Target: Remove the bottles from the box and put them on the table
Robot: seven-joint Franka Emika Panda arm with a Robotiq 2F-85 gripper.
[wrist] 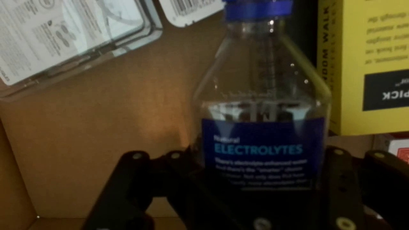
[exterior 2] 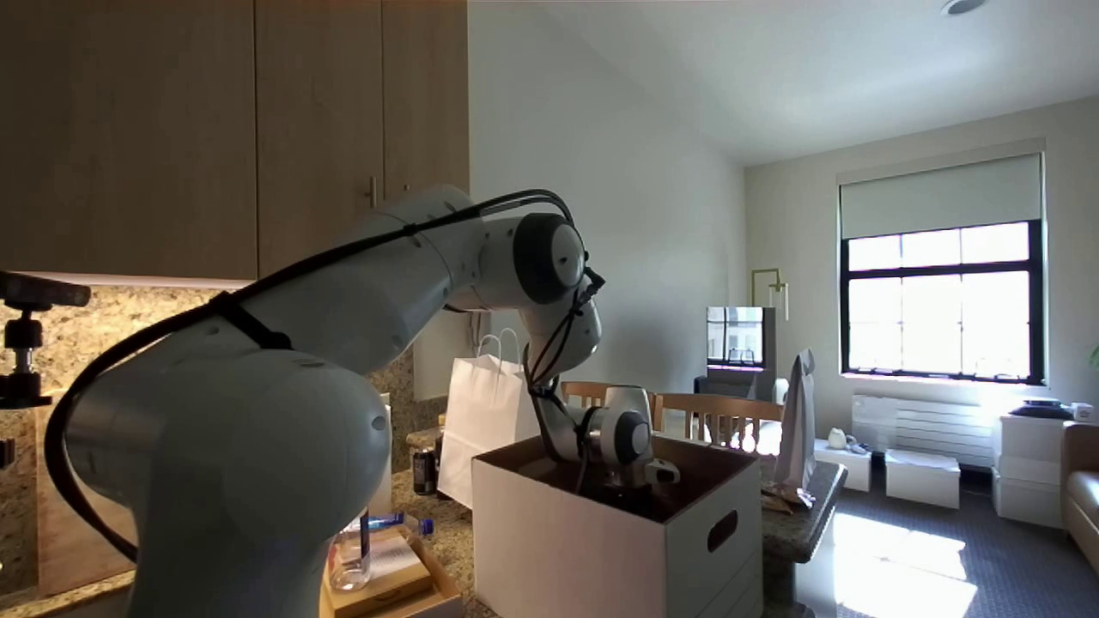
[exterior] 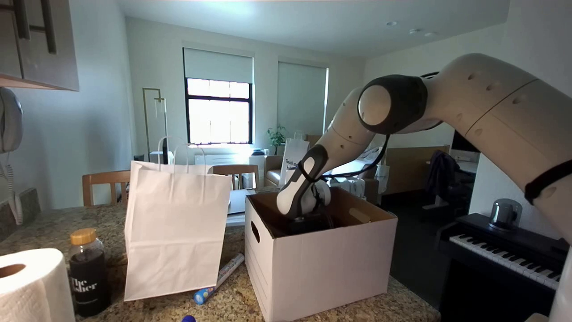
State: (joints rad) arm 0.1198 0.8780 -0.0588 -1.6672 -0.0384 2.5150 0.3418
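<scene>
The large white box (exterior: 330,268) stands on the speckled table (exterior: 237,304), its brown inside facing up. My arm reaches down into it, so its walls hide the gripper in both exterior views. In the wrist view a clear bottle (wrist: 263,89) with a blue cap and a dark blue label fills the space between the fingers of my gripper (wrist: 262,156). Both black fingers lie close against its sides, shut on it around the label; its lower end is hidden. Another clear bottle (exterior 2: 350,562) stands in a small open carton beside the arm's base.
Inside the box are a yellow book (wrist: 374,64) right of the bottle and a clear plastic package (wrist: 73,35) at upper left. Beside the box stand a white paper bag (exterior: 176,232), a dark jar (exterior: 89,281) and a paper towel roll (exterior: 33,290). A tube (exterior: 219,279) lies between.
</scene>
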